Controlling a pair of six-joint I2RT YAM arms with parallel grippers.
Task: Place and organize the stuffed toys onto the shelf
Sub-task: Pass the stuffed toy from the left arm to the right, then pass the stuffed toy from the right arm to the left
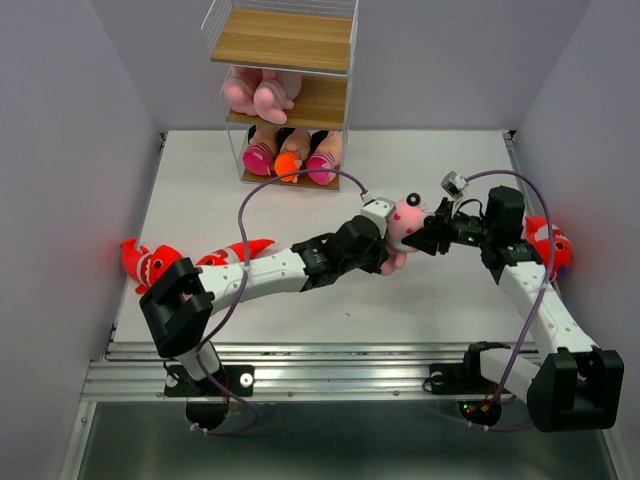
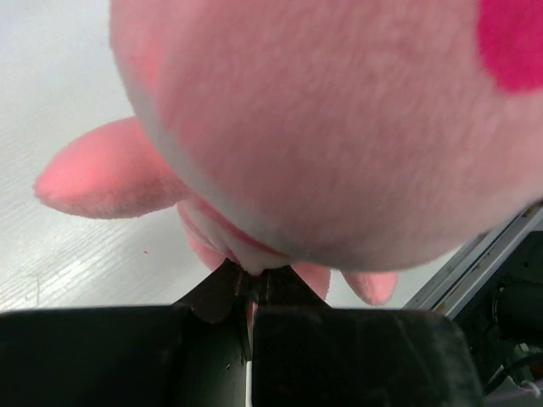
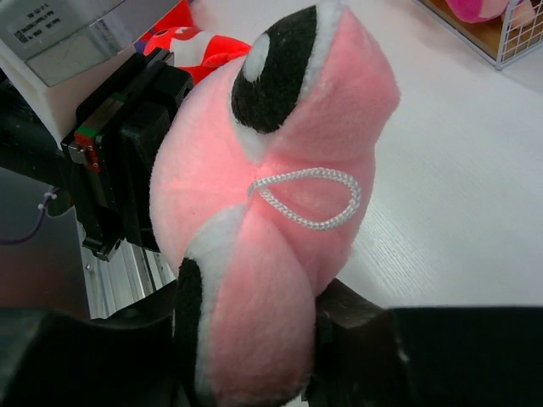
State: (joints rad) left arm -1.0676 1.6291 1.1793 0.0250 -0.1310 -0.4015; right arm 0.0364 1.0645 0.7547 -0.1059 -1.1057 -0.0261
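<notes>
A pink stuffed toy (image 1: 405, 222) with black-and-white eye patches hangs above the table's middle, held between both arms. My left gripper (image 1: 386, 252) is shut on a fold at its underside; the left wrist view shows the toy (image 2: 339, 127) filling the frame and the gripper (image 2: 254, 284) pinching white-pink fabric. My right gripper (image 1: 428, 232) comes from the right, and its jaws press both sides of the toy (image 3: 280, 195) in the right wrist view, the gripper (image 3: 254, 326) closed on the plush. The shelf (image 1: 285, 40) stands at the back, with pink toys (image 1: 262, 92) on its middle board and dolls (image 1: 290, 155) on the bottom one.
Two red clownfish toys lie at the table's left beside the left arm. Another red clownfish toy lies at the right edge behind the right arm. Grey walls close in on both sides. A metal rail (image 1: 340, 365) runs along the near edge.
</notes>
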